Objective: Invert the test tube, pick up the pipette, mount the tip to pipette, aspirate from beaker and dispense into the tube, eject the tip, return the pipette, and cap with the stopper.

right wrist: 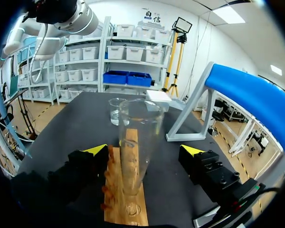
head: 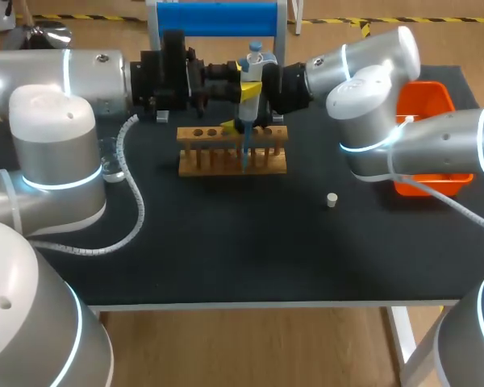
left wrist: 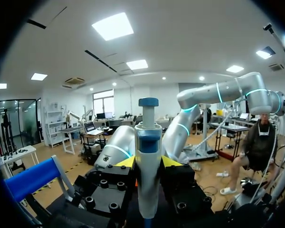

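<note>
My left gripper (head: 247, 85) is shut on the white pipette (head: 252, 72) with a blue top, holding it upright over the wooden rack (head: 226, 160). In the left wrist view the pipette (left wrist: 147, 161) stands between the yellow fingertips (left wrist: 125, 162). The clear test tube (right wrist: 138, 137) stands upright in the rack (right wrist: 128, 199), midway between the wide-open fingers of my right gripper (right wrist: 144, 151), touching neither. In the head view the right gripper (head: 256, 121) sits at the rack's top. The pipette's lower end (head: 244, 153) lines up with the tube. A glass beaker (right wrist: 116, 110) stands beyond the rack.
A small white stopper (head: 331, 200) lies on the black mat to the right of the rack. An orange bin (head: 432, 101) stands at the right edge, partly behind my right arm. A blue-topped stand (head: 218, 20) is at the back. The beaker (head: 113, 168) sits beside my left arm.
</note>
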You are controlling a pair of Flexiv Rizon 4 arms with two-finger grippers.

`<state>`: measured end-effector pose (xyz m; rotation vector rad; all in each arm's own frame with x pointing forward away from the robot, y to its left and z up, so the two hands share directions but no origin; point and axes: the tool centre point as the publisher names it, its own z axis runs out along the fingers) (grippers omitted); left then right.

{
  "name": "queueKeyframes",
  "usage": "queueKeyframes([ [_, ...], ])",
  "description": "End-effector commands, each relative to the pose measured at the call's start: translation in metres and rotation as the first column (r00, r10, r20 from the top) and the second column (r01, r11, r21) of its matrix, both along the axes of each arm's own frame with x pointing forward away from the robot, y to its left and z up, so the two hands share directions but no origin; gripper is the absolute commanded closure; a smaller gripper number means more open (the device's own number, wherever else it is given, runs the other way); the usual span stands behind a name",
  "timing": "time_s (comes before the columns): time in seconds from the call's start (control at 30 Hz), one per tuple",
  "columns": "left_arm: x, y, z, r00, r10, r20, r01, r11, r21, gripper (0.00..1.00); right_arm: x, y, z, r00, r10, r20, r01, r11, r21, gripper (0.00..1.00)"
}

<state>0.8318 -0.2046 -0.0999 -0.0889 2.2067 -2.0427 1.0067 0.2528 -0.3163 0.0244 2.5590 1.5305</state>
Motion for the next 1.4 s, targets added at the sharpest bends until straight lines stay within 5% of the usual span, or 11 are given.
queueKeyframes([
  [0.03,0.0,-0.001,0.0,1.0,0.001,0.001,-0.001,1.0,-0.001,1.0,-0.01,-0.023,0.015,1.0,0.004,0.002,-0.004,1.0,0.016,0.0],
  [0.9,0.0,-0.001,0.0,1.0,0.001,0.001,-0.001,1.0,-0.001,1.0,-0.096,-0.129,0.087,0.999,-0.024,0.032,0.017,0.978,0.207,0.0],
  [1.4,0.0,-0.001,0.0,1.0,0.001,0.001,-0.001,1.0,-0.001,1.0,-0.135,-0.123,0.124,0.991,0.118,0.056,-0.131,0.921,0.366,0.0],
])
